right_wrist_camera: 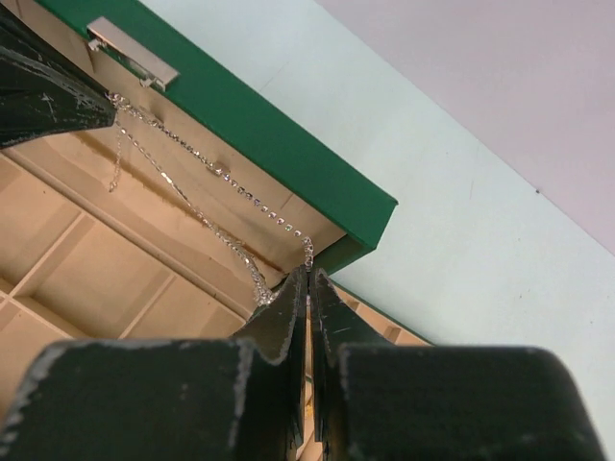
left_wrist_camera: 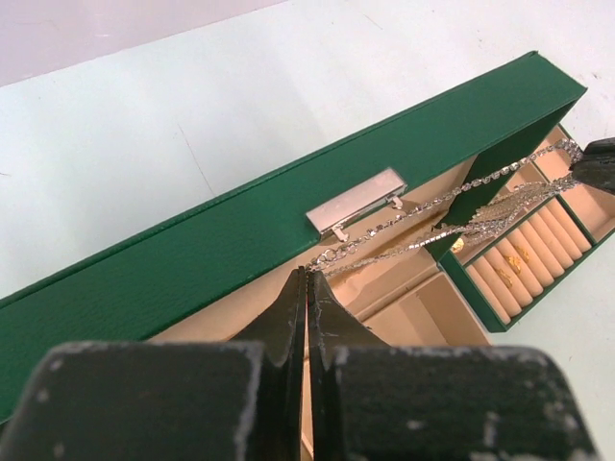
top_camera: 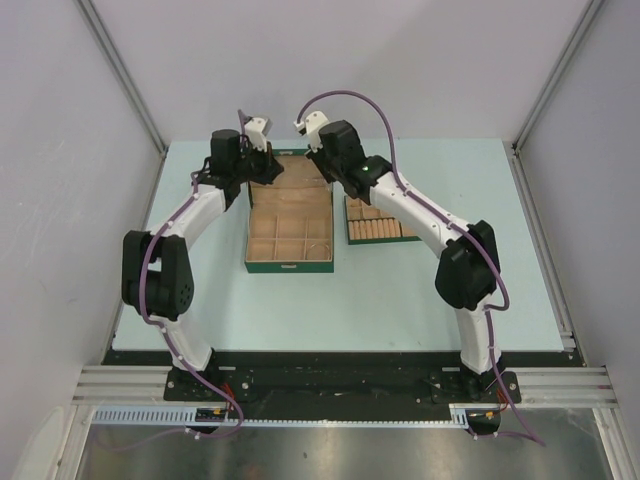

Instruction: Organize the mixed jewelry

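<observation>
A thin silver necklace chain (left_wrist_camera: 423, 206) hangs stretched between my two grippers, in front of the upright lid (left_wrist_camera: 240, 230) of the green box. My left gripper (left_wrist_camera: 307, 273) is shut on one end of it, just below the lid's silver clasp (left_wrist_camera: 356, 202). My right gripper (right_wrist_camera: 309, 273) is shut on the other end (right_wrist_camera: 240, 197), where a sparkly cluster (right_wrist_camera: 258, 288) bunches at its tip. In the top view both grippers, left (top_camera: 272, 165) and right (top_camera: 322, 160), hover over the far edge of the box (top_camera: 290, 262); the chain is too fine to see there.
The box's tan compartments (right_wrist_camera: 96, 279) lie open below the chain. To its right stands a small green tray (top_camera: 380, 228) with tan ring rolls, holding small gold pieces (left_wrist_camera: 519, 255). Grey walls close in the pale table (top_camera: 400, 300) on three sides.
</observation>
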Controlling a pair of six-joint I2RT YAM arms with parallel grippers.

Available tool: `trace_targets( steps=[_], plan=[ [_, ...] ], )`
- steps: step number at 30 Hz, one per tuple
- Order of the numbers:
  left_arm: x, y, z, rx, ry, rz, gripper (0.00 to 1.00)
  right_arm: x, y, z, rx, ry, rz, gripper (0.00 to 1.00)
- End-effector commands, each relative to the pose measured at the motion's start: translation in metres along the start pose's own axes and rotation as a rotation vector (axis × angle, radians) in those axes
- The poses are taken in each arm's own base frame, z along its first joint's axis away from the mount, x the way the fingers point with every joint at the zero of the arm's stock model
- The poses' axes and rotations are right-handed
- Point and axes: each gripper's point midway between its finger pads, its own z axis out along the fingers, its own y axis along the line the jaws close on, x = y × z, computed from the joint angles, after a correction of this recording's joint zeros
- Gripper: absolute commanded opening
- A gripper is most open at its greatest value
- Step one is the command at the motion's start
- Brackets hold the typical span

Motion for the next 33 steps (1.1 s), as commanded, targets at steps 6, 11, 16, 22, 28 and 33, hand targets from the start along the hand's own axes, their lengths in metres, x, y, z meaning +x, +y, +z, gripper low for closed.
trace_targets(
  steps=[6, 11, 16, 22, 28, 33],
  plan=[
    [-0.039, -0.001, -0.008, -0.017, -0.115, 0.001, 0.0, -0.03, -0.017, -0.011, 0.061, -0.083, 0.037, 0.0],
    [-0.041, 0.0, -0.005, -0.02, -0.115, -0.006, 0.0, -0.026, -0.015, -0.003, 0.063, -0.074, 0.032, 0.0],
    [-0.037, -0.001, -0.001, -0.015, -0.104, -0.007, 0.0, -0.023, -0.011, 0.002, 0.057, -0.063, 0.025, 0.0],
    [-0.033, -0.003, 0.002, -0.008, -0.095, -0.002, 0.0, -0.015, -0.004, 0.011, 0.05, -0.044, 0.023, 0.0],
    [-0.033, -0.004, 0.004, -0.006, -0.091, 0.002, 0.0, -0.014, -0.004, 0.016, 0.053, -0.045, 0.023, 0.0],
    [-0.031, -0.004, 0.007, -0.006, -0.086, 0.005, 0.0, -0.016, -0.007, 0.019, 0.059, -0.049, 0.023, 0.0]
  ],
)
